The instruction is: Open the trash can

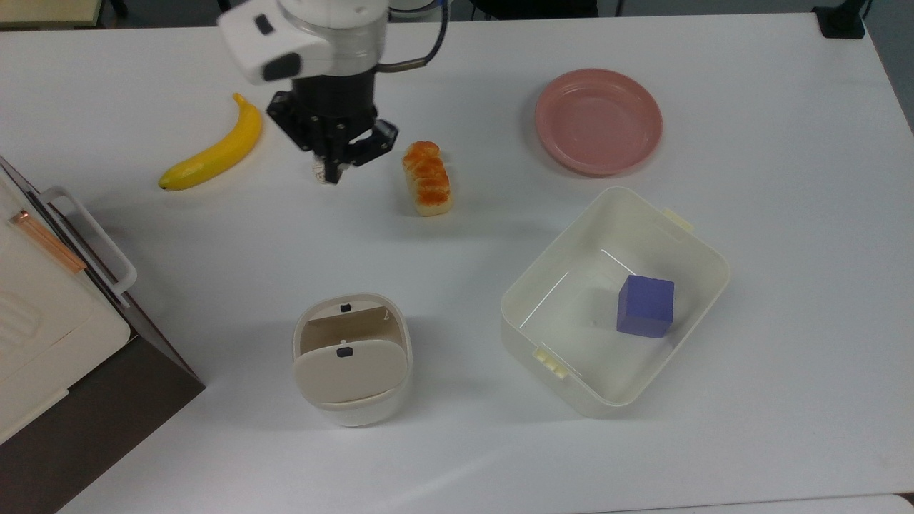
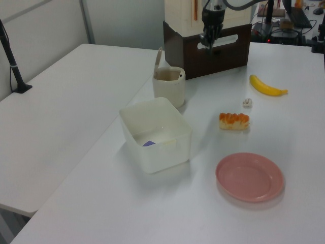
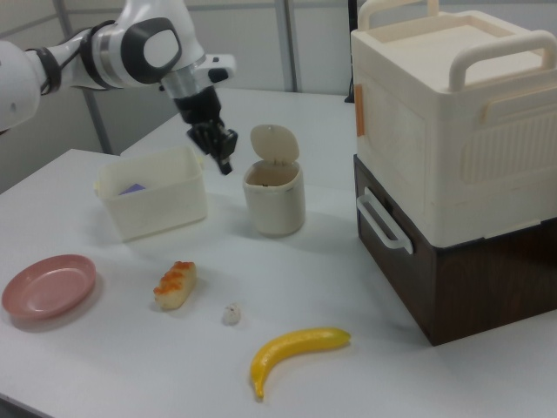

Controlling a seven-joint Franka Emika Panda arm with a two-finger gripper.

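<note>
The trash can (image 1: 352,359) stands on the white table (image 1: 750,428), toward the top view's lower edge and left of centre, between the stacked storage boxes (image 1: 43,335) at the left edge and the cream tub (image 1: 614,300). Its lid (image 3: 274,142) stands raised on its hinge (near upright in the right view), and the brown interior is exposed. The dark button (image 1: 345,308) shows on the rim.

By this evidence the task appears complete: the can is open, and nothing presses or holds it.

The gripper (image 1: 334,171) hangs well apart from the can, near the table's far edge in the top view, between the banana (image 1: 214,151) and the bread piece (image 1: 427,187), above a small crumpled scrap (image 3: 231,314). Its jaws stand close together and hold nothing.

What is left, in my judgement, is at most a retreat of the arm. The pink plate (image 1: 598,121) and the blue cube (image 1: 645,305) in the tub play no part.
</note>
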